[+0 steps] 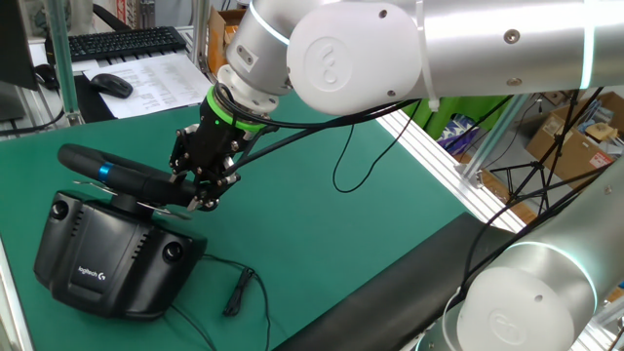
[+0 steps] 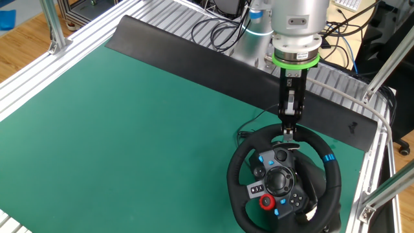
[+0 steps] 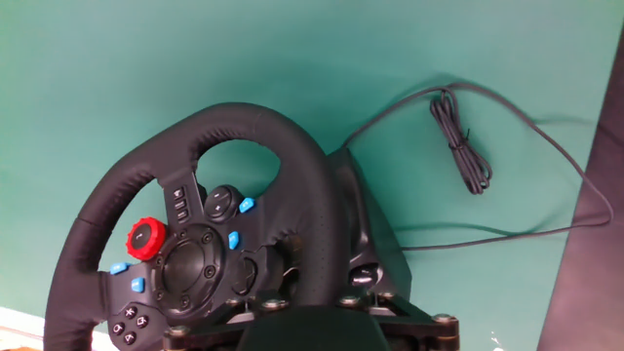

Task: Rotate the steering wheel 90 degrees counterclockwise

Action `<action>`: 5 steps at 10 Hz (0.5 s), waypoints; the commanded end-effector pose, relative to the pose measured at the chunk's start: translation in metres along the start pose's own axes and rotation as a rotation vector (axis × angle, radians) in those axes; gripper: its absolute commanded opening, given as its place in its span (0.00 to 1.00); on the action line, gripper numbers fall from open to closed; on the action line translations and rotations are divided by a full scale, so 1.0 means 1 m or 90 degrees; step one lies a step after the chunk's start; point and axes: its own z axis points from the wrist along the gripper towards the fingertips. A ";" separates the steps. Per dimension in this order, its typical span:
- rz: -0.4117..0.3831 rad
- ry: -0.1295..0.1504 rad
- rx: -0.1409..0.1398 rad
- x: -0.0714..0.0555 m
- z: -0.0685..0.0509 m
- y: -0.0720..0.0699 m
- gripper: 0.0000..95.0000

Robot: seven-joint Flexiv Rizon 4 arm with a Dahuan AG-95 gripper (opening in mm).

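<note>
The steering wheel [image 2: 240, 162] is a black round rim with black spokes and a blue stripe [image 2: 330, 157] at its right side, mounted on a black Logitech base [image 1: 102, 263]. In one fixed view the rim [image 1: 97, 168] is seen edge-on with the stripe [image 1: 105, 173]. My gripper [image 2: 288, 134] comes down onto the far part of the rim and looks shut on it; it also shows at the rim's right end [image 1: 202, 198]. In the hand view the wheel [image 3: 117, 195] fills the lower left, and my fingertips are hidden below the frame.
The base's black cable [image 3: 458, 136] lies coiled on the green mat [image 2: 129, 116] beside the base. A black strip [image 2: 194, 55] and an aluminium frame edge [image 2: 381, 116] bound the mat. A keyboard [image 1: 117, 41] and mouse [image 1: 112, 85] lie beyond the mat.
</note>
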 end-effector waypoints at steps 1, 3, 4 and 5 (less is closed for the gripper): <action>0.000 0.001 0.000 0.001 0.000 0.000 0.00; -0.103 -0.046 -0.023 -0.025 0.024 0.016 0.00; -0.107 -0.039 -0.017 -0.025 0.020 0.016 0.00; -0.116 -0.031 0.002 -0.025 0.017 0.016 0.00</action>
